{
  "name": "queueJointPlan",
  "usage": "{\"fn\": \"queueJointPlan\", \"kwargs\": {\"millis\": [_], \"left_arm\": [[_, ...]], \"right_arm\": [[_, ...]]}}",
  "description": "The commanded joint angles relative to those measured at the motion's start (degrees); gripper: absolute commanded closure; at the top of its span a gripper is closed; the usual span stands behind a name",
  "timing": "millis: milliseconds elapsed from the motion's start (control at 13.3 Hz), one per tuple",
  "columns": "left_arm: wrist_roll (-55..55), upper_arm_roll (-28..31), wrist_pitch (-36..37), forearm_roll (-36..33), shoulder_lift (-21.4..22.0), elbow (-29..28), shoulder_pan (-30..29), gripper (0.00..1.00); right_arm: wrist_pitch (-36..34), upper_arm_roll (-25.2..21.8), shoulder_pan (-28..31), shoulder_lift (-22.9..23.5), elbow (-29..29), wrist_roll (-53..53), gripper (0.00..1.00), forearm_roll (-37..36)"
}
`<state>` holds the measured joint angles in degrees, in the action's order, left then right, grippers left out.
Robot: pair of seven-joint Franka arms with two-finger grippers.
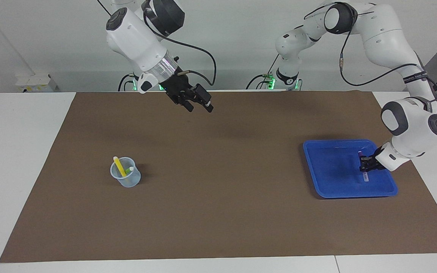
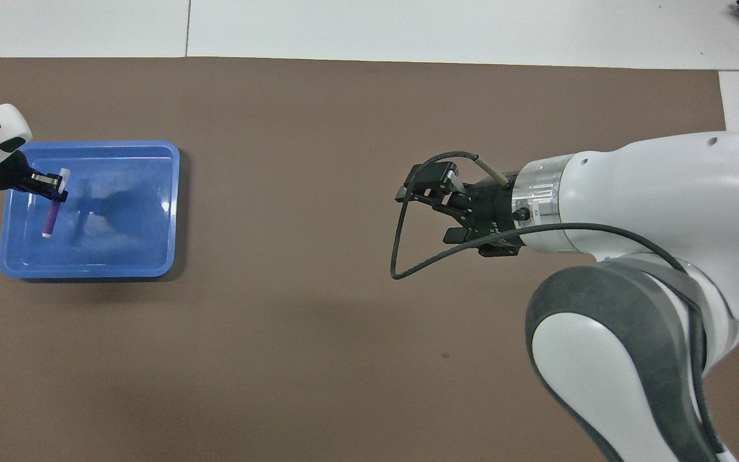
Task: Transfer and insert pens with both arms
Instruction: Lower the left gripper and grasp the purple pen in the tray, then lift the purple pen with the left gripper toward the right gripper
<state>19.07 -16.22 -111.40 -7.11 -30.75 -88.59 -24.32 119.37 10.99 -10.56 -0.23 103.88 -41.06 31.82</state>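
Note:
A purple pen (image 1: 365, 175) (image 2: 52, 219) with a pale end lies in the blue tray (image 1: 328, 170) (image 2: 126, 244) at the left arm's end of the table. My left gripper (image 1: 366, 165) (image 2: 54, 188) is down in the tray and shut on that pen near one end. A clear cup (image 1: 126, 177) stands toward the right arm's end. It holds a yellow pen (image 1: 119, 165) and a green pen (image 1: 129, 170) upright. My right gripper (image 1: 199, 104) (image 2: 426, 215) hangs open and empty over the bare mat. In the overhead view the right arm hides the cup.
A brown mat (image 1: 218, 189) (image 2: 318, 321) covers most of the white table. My two arm bases with green lights (image 1: 268, 81) stand at the robots' edge. A small white box (image 1: 36, 82) sits off the mat at the right arm's end.

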Motion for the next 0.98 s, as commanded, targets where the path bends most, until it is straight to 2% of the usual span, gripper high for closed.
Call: {"fn": "queueJointPlan", "kwargs": {"millis": [0,75,376,602,903], "left_arm": [[-1.13,0.49,3.29,4.89,1.39,-0.61,0.24,1.0],[-3.92,0.49,4.69,6.92,1.65,-0.7,0.33,1.0],[-13.86,-0.12,9.18,7.64,3.32,-0.7,3.75,1.0],[-34.12,-0.21,13.31,8.08,7.0,-2.71,5.95,1.0],[-46.72,-0.21,16.47,14.3,10.61,-5.53,7.8,1.0]], "right_arm": [[1.04,0.26,0.01,-0.57,0.8,-1.21,0.0,1.4],[1.48,0.26,-0.16,-0.57,0.8,-1.99,0.0,1.31],[2.62,0.26,-0.25,-0.57,0.8,-3.23,0.0,1.31],[2.97,0.17,-1.21,-0.57,0.88,-4.28,0.0,2.36],[4.29,0.26,-1.3,-0.57,1.15,-5.78,0.0,2.63]]}}
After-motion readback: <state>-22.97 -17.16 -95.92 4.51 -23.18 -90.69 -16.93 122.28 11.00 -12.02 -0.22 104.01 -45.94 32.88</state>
